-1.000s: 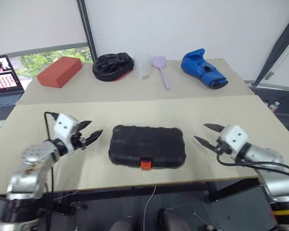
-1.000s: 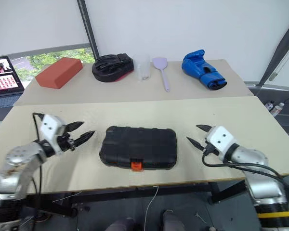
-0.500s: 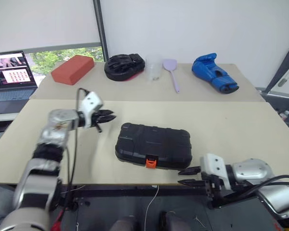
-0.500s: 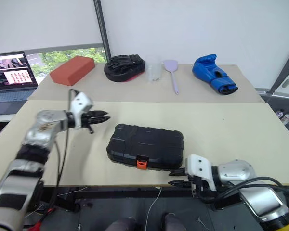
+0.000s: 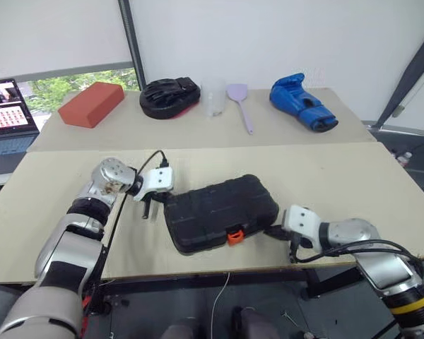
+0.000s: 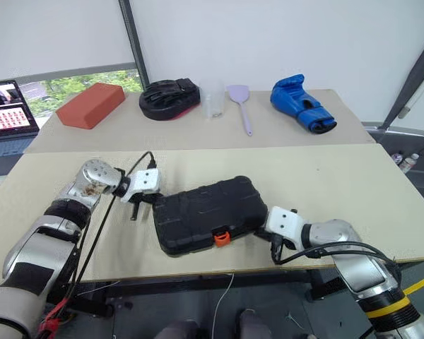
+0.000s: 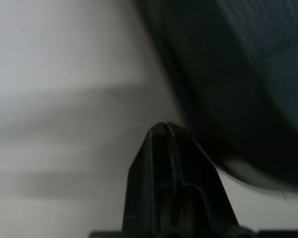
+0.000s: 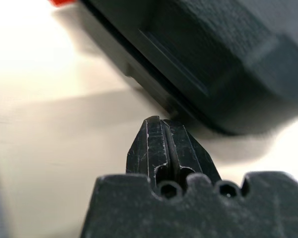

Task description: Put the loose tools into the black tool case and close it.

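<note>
Both grippers bracket the black tool case [image 5: 220, 212] from the head views: left gripper [image 5: 155, 205] pinched empty at its far-left corner, right gripper [image 6: 268, 235] likewise at its right end; lid down, orange latch [image 5: 234, 235] frontward, no loose tools visible. Wrist views show fingers [image 8: 165, 144] together beside the case wall. Beyond: red block [image 5: 90, 104], black mitt [image 5: 169, 96], blue glove [image 5: 301, 102], nothing obstructing

Two beige tables [image 5: 339, 176] butted long edge to long edge. White wall [image 5: 283, 35] behind. Window [image 5: 71, 88] at far left under a white blind [image 5: 49, 32], greenery outside. Dark floor [image 5: 417, 145] at right.
</note>
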### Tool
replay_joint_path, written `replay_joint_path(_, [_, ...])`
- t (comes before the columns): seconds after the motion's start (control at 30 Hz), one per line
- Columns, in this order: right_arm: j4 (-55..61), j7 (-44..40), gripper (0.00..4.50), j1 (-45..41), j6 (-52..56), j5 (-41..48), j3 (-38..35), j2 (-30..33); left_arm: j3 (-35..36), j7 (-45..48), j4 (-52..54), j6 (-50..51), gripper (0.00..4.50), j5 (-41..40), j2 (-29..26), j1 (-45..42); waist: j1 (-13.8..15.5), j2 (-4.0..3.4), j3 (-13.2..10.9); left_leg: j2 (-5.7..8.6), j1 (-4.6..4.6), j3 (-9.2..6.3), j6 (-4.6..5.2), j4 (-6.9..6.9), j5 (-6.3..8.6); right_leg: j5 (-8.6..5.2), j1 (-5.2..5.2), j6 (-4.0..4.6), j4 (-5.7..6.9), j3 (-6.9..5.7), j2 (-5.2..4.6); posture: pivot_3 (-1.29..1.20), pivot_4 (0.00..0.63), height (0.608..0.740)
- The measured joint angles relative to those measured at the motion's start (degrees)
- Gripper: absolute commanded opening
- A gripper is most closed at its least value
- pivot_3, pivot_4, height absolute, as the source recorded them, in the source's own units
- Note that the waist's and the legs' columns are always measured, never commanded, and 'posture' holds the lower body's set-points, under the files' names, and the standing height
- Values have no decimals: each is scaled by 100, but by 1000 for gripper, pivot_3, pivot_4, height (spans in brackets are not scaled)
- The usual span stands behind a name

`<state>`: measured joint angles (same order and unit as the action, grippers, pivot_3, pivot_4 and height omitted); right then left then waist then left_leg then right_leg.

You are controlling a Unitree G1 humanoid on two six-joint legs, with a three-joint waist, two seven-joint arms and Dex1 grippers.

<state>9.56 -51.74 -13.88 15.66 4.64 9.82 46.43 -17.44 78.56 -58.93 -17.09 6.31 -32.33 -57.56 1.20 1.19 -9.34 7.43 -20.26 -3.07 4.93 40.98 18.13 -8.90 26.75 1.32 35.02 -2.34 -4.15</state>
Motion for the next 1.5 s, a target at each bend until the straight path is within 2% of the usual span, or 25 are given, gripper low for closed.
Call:
replay_joint_path(0.07, [5, 69, 85, 123, 7, 16, -139, 0, 165, 86, 51, 410, 8, -170, 70, 1, 19, 0, 0, 1, -11, 0, 6, 5, 2, 0, 8, 0, 3, 0, 0, 0, 150, 740])
replay_joint_path(0.23, [484, 10, 85, 451, 531, 657, -617, -93, 918, 411, 926, 2387, 8, -1123, 136, -21, -4, 0, 0, 3, -93, -6, 16, 71, 7, 2, 80, 2, 30, -11, 2, 0, 150, 740])
replay_joint_path(0.4, [1068, -174, 85, 719, 990, 1155, -816, -64, 1030, 555, 2253, 3535, 8, -1572, 125, 178, -45, -1, 0, 6, -83, -6, 15, 72, 8, 3, 61, 1, 27, -8, -3, 0, 150, 740])
replay_joint_path(0.53, [1196, -168, 85, 755, 1176, 1247, -815, -86, 862, 517, 3170, 3991, 8, -1699, 308, 557, -30, -1, 0, 5, -70, -7, 15, 72, 8, 5, 48, 3, 30, -6, -2, 0, 150, 740])
replay_joint_path(0.67, [1376, -148, 85, 562, 1387, 1442, -719, -281, 343, 295, 3707, 3978, 8, -1570, 761, 895, 0, -1, 1, 6, -60, -6, 15, 71, 8, 6, 38, 1, 26, -2, -2, 0, 150, 740])
replay_joint_path(0.73, [1527, -144, 85, 523, 1521, 1537, -630, -335, 109, 161, 3862, 3177, 8, -1313, 689, 1043, -12, -2, 2, -1, -45, -6, 14, 63, 9, 9, 27, 6, 20, -3, 4, 0, 150, 740])
replay_joint_path(0.8, [1617, -114, 85, 474, 1637, 1631, -557, -430, -71, 2, 3884, 2511, 8, -1054, 587, 1070, -10, -12, 10, -3, 14, -6, 11, 30, 10, 9, -28, 7, -5, 0, 4, 0, 150, 740])
replay_joint_path(0.83, [1644, -98, 85, 419, 1672, 1652, -526, -466, -116, -60, 3869, 2325, 8, -987, 576, 1088, -9, -18, 16, -4, 48, -5, -33, 14, 34, 9, -54, 6, -12, 3, 4, 0, 150, 740])
replay_joint_path(0.93, [1757, -48, 85, 193, 1816, 1855, -491, -619, -166, -178, 3780, 1964, 8, -930, 568, 1152, -7, -23, 33, -8, 100, -5, -17, -11, 51, -3, -98, -13, -16, 7, 6, 0, 150, 740])
replay_joint_path(1.0, [1817, -26, 85, 71, 1941, 1994, -491, -708, -183, -207, 3772, 1912, 8, -923, 569, 1155, -13, -26, 36, -11, 102, -5, -16, -10, 50, -13, -100, -30, -14, 7, 11, 0, 150, 740])
replay_joint_path(1.07, [1822, 10, 85, -6, 2003, 2026, -464, -736, -186, -226, 3782, 1912, 8, -924, 571, 1171, -13, -27, 42, -10, 102, -5, -15, -8, 49, -2, -96, -11, -9, 8, 12, 0, 150, 740])
replay_joint_path(1.27, [1558, 43, 85, -46, 1893, 1623, 49, -695, -180, -248, 3800, 2084, 8, -956, 609, 1180, -1, -32, 64, -8, 100, -3, -17, -7, 48, -2, -91, -9, -8, 11, 13, 0, 150, 740])
replay_joint_path(1.5, [1639, -38, 85, 310, 1864, 1720, -210, -462, -180, -270, 3776, 2096, 8, -972, 636, 1167, 26, -35, 67, -8, 99, -4, -18, -8, 49, -2, -92, -10, -10, 12, 13, 0, 150, 740])
